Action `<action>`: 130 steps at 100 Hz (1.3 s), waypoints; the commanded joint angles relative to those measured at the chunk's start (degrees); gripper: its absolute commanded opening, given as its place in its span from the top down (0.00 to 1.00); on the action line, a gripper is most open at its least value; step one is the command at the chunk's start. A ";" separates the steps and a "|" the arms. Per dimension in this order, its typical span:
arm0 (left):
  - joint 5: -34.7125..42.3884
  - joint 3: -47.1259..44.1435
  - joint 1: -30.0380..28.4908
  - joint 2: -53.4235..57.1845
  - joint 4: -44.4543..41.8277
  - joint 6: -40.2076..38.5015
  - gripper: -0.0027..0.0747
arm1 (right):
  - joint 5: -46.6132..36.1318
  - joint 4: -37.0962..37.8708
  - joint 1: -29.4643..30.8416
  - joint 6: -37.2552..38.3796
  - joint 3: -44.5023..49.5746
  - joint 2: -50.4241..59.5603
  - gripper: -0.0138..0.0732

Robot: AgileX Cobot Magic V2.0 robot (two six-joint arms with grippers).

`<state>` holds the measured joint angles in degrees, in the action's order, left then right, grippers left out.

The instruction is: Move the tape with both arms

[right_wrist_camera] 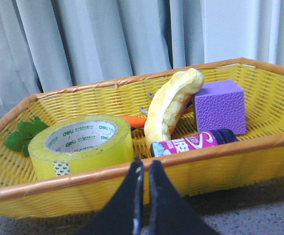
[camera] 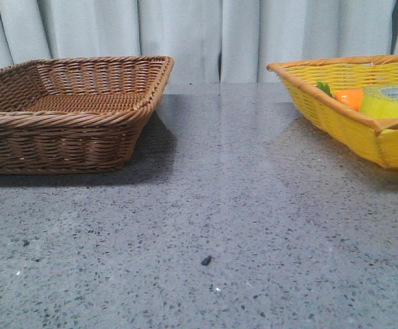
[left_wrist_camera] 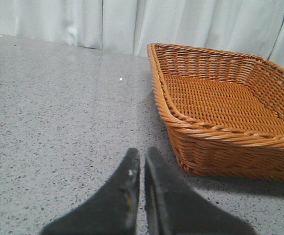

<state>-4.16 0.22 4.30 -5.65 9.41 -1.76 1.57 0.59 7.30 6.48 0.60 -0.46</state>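
Your right gripper (right_wrist_camera: 143, 169) sits with its jaws pressed together, empty, just outside the yellow basket (right_wrist_camera: 190, 169). Beyond its rim the tape (right_wrist_camera: 81, 143) lies flat beside a carrot (right_wrist_camera: 133, 120), untouched. Your left gripper (left_wrist_camera: 142, 159), jaws likewise together, waits near the brown basket (left_wrist_camera: 229, 142). You seem to be at the approach: spread the right jaws, clear the rim, then descend on the roll.
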 commanded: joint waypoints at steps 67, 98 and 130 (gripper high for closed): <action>4.83 1.91 0.46 -1.10 0.53 -0.20 0.99 | -4.90 -0.59 0.34 -0.47 -0.03 -1.18 0.93; 6.13 2.42 0.46 -1.10 0.53 -0.20 0.99 | -7.07 -4.16 0.34 -0.47 -0.37 -1.18 0.93; 5.74 11.12 0.46 -1.76 -8.52 -0.05 0.99 | 5.61 -4.12 0.34 -0.47 -13.70 -7.62 0.91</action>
<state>-3.09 7.23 4.30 -5.87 4.27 -1.76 8.06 -3.68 7.30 6.48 -7.50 -4.37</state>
